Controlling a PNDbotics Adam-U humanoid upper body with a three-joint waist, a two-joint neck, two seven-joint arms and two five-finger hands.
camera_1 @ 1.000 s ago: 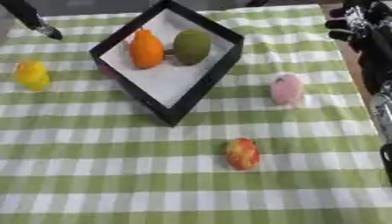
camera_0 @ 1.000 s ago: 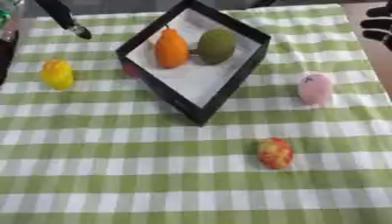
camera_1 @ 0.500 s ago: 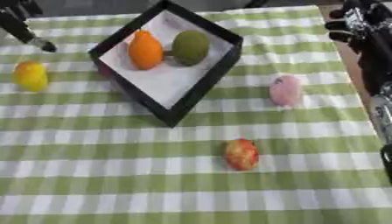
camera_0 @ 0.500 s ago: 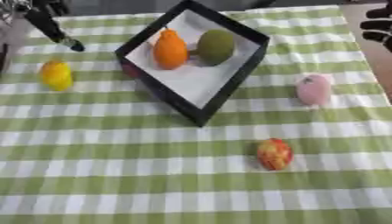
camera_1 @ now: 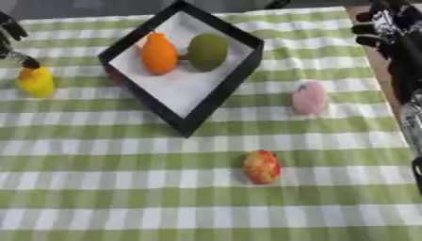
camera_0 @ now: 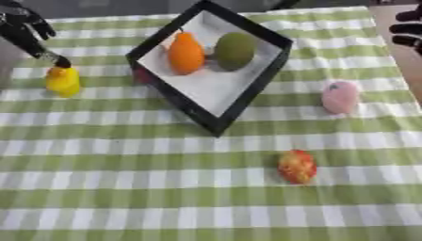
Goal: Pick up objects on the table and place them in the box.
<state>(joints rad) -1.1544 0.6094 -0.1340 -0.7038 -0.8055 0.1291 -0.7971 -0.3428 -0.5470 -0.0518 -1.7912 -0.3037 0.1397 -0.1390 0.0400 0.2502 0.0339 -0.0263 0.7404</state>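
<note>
A black box (camera_0: 272, 73) with a white floor stands tilted at the top centre and holds an orange fruit (camera_0: 186, 52) and a green fruit (camera_0: 236, 50). A small yellow object (camera_0: 62, 81) lies on the cloth at the left. My left hand (camera_0: 25, 30) hangs just above it, fingers reaching diagonally down, one fingertip right over its top. A pink object (camera_0: 339, 97) lies to the right of the box, and a red-and-yellow fruit (camera_0: 296, 166) sits lower down. My right hand (camera_1: 387, 26) shows at the upper right edge, off the cloth, fingers stretched out to the left.
A green-and-white checked cloth (camera_0: 124, 188) covers the table. A brown strip of bare table (camera_0: 395, 28) runs along the right edge. A small red thing (camera_0: 142, 75) peeks out at the box's left wall.
My left hand has moved left and down from beside the box's top left side to just above the yellow object. The right hand has stayed in place.
</note>
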